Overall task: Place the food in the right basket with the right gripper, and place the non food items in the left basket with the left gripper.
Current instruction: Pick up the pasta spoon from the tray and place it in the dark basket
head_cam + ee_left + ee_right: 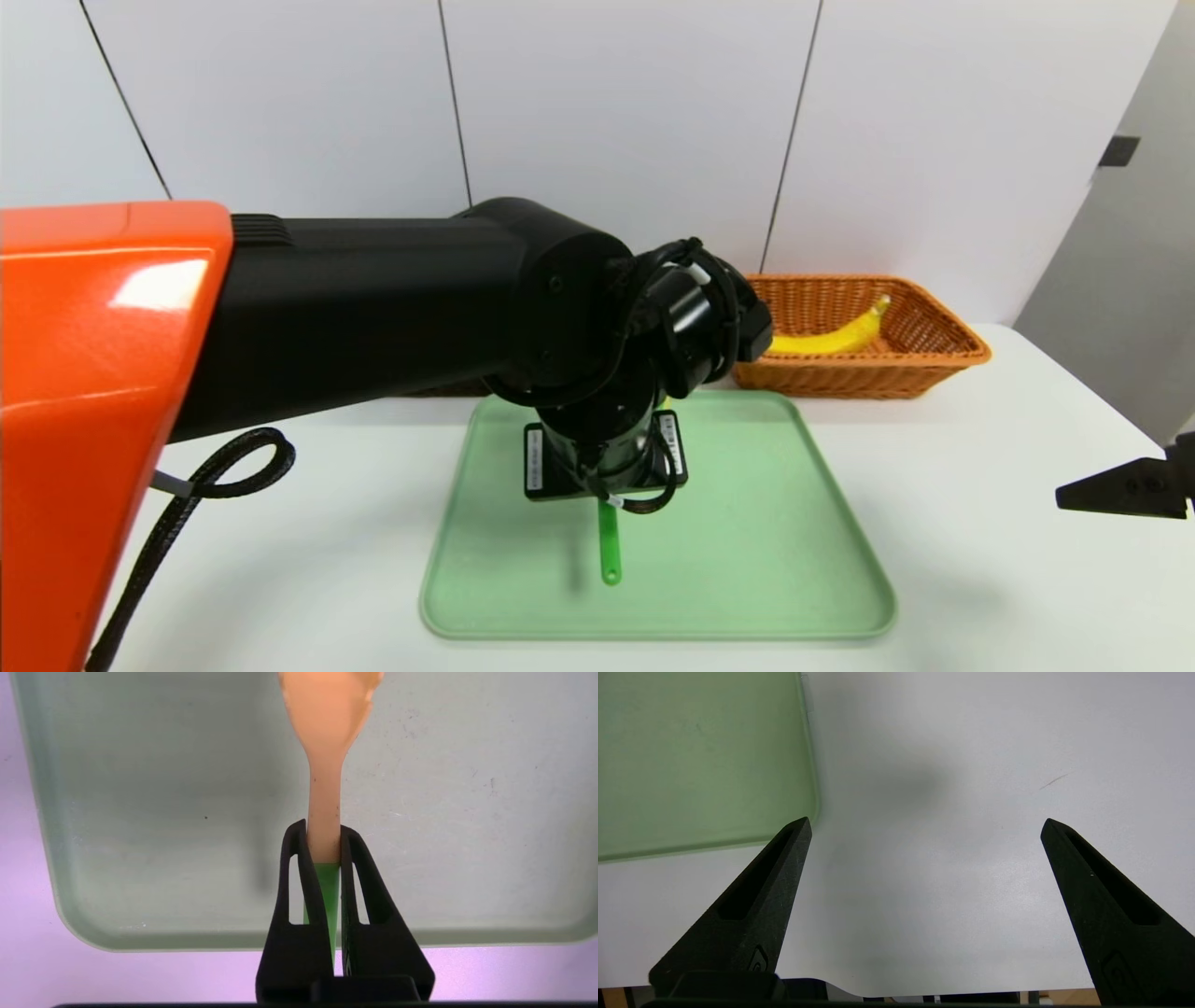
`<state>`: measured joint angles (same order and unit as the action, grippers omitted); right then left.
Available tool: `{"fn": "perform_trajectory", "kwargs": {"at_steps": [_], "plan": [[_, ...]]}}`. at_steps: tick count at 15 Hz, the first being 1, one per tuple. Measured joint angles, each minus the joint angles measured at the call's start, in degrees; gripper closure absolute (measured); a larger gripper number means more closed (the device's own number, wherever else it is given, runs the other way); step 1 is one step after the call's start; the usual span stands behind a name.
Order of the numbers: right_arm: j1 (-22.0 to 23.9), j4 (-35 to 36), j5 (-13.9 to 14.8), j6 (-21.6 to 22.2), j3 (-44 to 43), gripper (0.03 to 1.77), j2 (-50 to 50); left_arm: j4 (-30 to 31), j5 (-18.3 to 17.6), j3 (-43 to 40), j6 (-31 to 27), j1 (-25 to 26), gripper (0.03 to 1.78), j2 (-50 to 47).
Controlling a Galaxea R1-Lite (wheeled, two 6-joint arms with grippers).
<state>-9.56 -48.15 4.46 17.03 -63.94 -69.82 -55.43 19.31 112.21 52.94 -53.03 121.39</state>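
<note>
Head view: the left arm reaches across the middle of the scene, its pincer (pixel 323 833) clamped on a fork (pixel 324 770) above a pale green tray (pixel 794 523) on the white bench (pixel 980 560). Only the fork's green handle (pixel 609 546) shows below the wrist here, pointing toward the near edge of the tray. Left wrist view shows the grip close up: both black fingers (pixel 299 868) press the fork where the green handle meets the bare wood, and the wooden head runs out past the fingertips over the tray floor, its prongs cut off by the picture's edge.

At far right on the bench stands the orange-tan basket (pixel 943 359), just beyond the tray's far right corner. A banana (pixel 831 338) lies inside it, its tip resting up against the far wall. Most of the dark basket is hidden behind the left arm.

At the right edge of the scene, the right pincer (pixel 924 826) hangs over bare bench beside the tray's near right corner, its fingers (pixel 756 905) spread wide apart and holding nothing.
</note>
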Motion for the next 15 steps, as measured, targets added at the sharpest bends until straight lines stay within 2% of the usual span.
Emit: {"fn": "perform_trajectory", "kwargs": {"at_steps": [15], "plan": [[0.09,0.06,-0.11,0.02,-0.09,0.10,-0.83,-1.43,1.83,-0.26,-4.30,0.06,1.69,-12.57]]}}
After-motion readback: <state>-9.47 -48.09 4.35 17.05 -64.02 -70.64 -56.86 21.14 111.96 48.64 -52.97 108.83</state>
